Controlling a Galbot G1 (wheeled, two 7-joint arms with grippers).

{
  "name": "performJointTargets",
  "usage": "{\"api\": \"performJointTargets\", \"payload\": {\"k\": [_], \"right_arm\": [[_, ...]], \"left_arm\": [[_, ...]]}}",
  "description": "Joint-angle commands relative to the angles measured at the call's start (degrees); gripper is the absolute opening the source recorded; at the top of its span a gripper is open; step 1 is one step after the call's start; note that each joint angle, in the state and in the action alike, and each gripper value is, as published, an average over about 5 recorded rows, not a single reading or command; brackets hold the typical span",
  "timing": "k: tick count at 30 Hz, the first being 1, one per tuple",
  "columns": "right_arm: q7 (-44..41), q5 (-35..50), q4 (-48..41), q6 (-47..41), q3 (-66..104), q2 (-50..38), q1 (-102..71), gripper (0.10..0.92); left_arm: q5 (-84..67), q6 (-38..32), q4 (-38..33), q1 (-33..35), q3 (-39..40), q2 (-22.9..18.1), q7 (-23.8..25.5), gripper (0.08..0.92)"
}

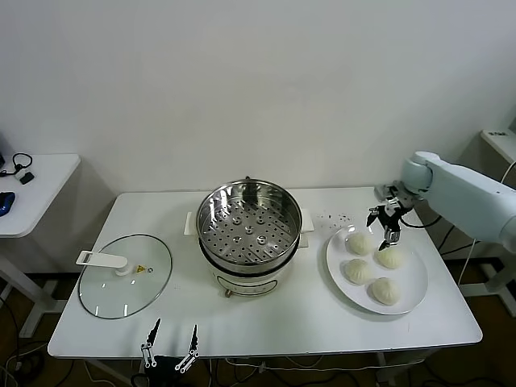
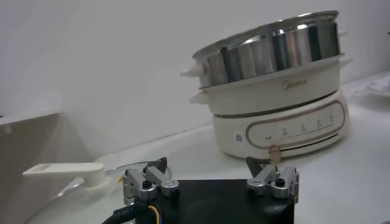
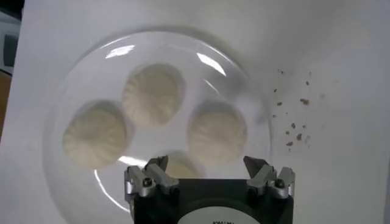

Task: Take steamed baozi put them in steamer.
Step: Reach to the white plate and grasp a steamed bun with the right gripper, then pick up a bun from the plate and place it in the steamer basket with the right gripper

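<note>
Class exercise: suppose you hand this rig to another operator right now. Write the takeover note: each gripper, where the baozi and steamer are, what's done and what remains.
Right gripper: open, empty, hovering over the plate's far edge, above the baozi nearest the steamer.
Left gripper: open, empty, parked at the table's near edge, in front of the glass lid.
Baozi: all four are on the white plate, right of the steamer; the other three lie nearer.
Steamer: mid-table on its white cooker base, uncovered, basket empty.
Done: nothing moved yet.
Left: grasp and transfer all four baozi.
</note>
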Motion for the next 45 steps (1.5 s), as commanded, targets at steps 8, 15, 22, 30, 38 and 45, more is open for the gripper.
{"api": "performJointTargets", "payload": {"k": [8, 15, 22, 30, 38, 45], "right_arm": [[0.56, -3.22, -8.74, 1.27, 4.54, 5.36, -3.73, 0.823], [0.74, -3.64, -10.06, 1.28, 4.76, 6.05, -4.15, 0.823], [1.13, -3.97, -10.89, 1.29, 5.36, 6.57, -4.59, 0.821], [1.42, -4.04, -11.21, 1.07, 6.17, 7.09, -4.86, 0.648], [1.22, -3.12, -7.08, 1.10, 5.10, 4.93, -3.20, 0.586], [1.00, 2.44, 4.07, 3.72, -6.50, -0.25, 8.33, 0.585]], "left_arm": [[1.11, -0.61, 0.80, -0.09, -0.18, 0.09, -0.01, 0.823], [1.44, -0.90, 1.01, -0.22, -0.23, 0.22, -0.06, 0.823], [1.58, -1.12, 1.20, -0.22, -0.24, 0.36, -0.10, 0.823], [2.07, -1.41, 1.54, -0.44, -0.20, 0.37, -0.25, 0.823], [2.18, -1.56, 1.53, -0.36, -0.56, 0.41, -0.32, 0.823], [2.57, -1.82, 1.45, -0.07, -1.07, 0.40, -0.51, 0.823]]}}
